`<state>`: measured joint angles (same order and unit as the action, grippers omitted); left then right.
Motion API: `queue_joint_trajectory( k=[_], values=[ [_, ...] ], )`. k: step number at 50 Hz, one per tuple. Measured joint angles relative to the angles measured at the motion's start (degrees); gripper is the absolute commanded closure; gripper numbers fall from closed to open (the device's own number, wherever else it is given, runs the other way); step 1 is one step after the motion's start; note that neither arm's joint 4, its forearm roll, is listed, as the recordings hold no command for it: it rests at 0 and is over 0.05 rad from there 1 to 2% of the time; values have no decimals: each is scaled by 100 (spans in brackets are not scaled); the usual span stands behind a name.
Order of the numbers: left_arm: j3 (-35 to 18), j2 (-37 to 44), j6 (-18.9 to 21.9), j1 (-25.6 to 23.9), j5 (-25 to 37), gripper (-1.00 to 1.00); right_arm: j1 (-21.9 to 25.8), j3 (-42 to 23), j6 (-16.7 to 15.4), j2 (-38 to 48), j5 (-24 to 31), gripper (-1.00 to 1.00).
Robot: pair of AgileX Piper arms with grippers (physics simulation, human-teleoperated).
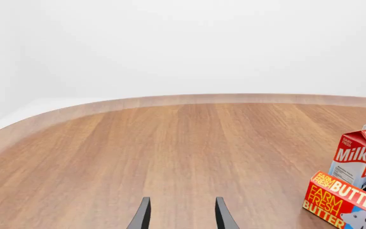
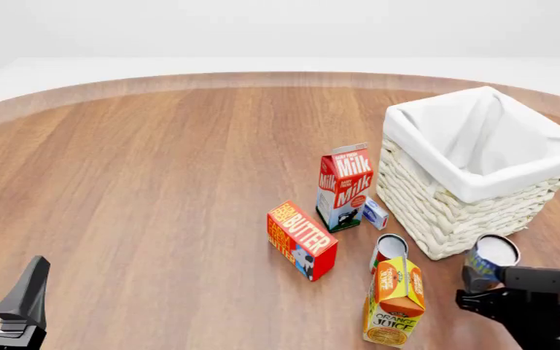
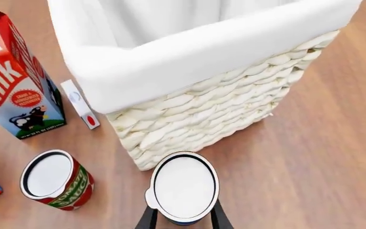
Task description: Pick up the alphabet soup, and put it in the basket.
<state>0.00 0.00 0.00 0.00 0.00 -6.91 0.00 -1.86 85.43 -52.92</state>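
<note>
The alphabet soup is a small can with a pale top and a blue label. It stands between the fingers of my right gripper, which is shut on it. In the front view the can is just in front of the basket's near corner, with the right gripper at the lower right. The basket is cream wicker with a white cloth lining; it also shows in the right wrist view. My left gripper is open and empty over bare table at the lower left.
A milk carton, a butter box, a small white box, a red-labelled can and an orange juice carton stand left of the basket and the soup can. The wooden table's curved far edge runs behind.
</note>
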Motion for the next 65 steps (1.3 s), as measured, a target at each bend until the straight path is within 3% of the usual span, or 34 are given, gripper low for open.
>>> queue_joint_trajectory(
  k=[30, 53, 65],
  values=[
    [0, 0, 0, 0, 0, -100, 4, 0, -273, -2991, 2569, 100],
    [0, 0, 0, 0, 0, -100, 23, -278, -417, -4422, 3994, 100],
    [0, 0, 0, 0, 0, -100, 50, -495, -452, -4751, 4434, 100]
  ],
)
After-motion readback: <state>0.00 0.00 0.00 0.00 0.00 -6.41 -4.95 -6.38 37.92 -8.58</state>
